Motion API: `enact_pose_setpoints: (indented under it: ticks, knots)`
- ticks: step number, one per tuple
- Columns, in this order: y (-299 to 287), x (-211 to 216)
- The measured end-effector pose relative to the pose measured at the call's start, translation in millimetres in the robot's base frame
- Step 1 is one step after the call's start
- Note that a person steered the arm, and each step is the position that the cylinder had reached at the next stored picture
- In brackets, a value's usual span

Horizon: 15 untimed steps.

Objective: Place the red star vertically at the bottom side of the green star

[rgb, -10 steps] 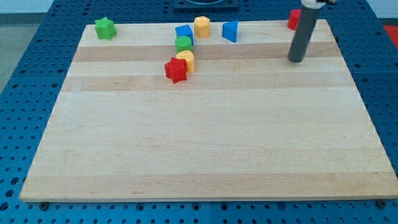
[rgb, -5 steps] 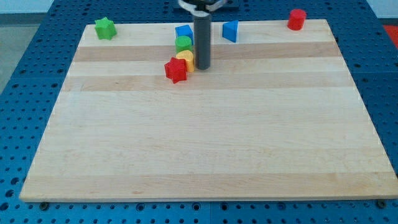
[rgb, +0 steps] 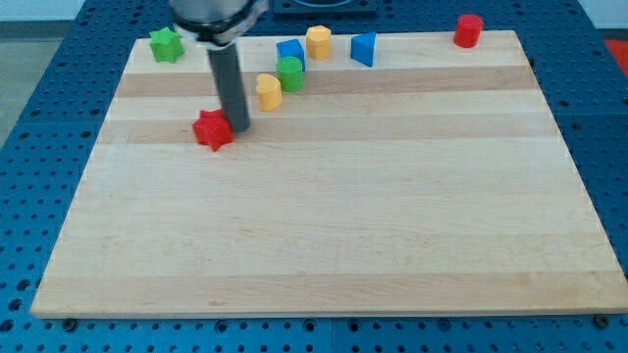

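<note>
Jaws have no place on this arm, so there is no opening or hold to tell: it ends in a straight dark rod. My tip rests on the worktop in its upper left part. The red star lies at 9 o'clock from my tip, right against it; the rod appears to touch the star's right-hand point.

The green star sits near the worktop's top left corner, at about 11 o'clock from the red star and well apart from it. Seen from the green star, the red star lies at about 5 o'clock, lower down and off to the view's right, not straight below.

At about 1 o'clock from my tip, near but apart, stands the lower yellow block. Just beyond it, again at 1 o'clock, is the green round block, close beside the yellow one. The left blue block touches the green round block at its 12 o'clock. The upper yellow block stands at 2 o'clock from that blue one, near the top edge. The right blue block, wedge-like in shape, lies at 3 o'clock from the upper yellow block. The red cylinder stands alone near the top right corner, well apart from all the others.
</note>
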<state>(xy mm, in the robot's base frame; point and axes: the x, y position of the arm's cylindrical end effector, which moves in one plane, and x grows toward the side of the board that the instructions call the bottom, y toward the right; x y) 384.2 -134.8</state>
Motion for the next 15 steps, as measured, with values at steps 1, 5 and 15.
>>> enact_pose_setpoints:
  ticks: [1, 5, 15]
  knots:
    - [-36, 7]
    - [-42, 39]
    - [-48, -86]
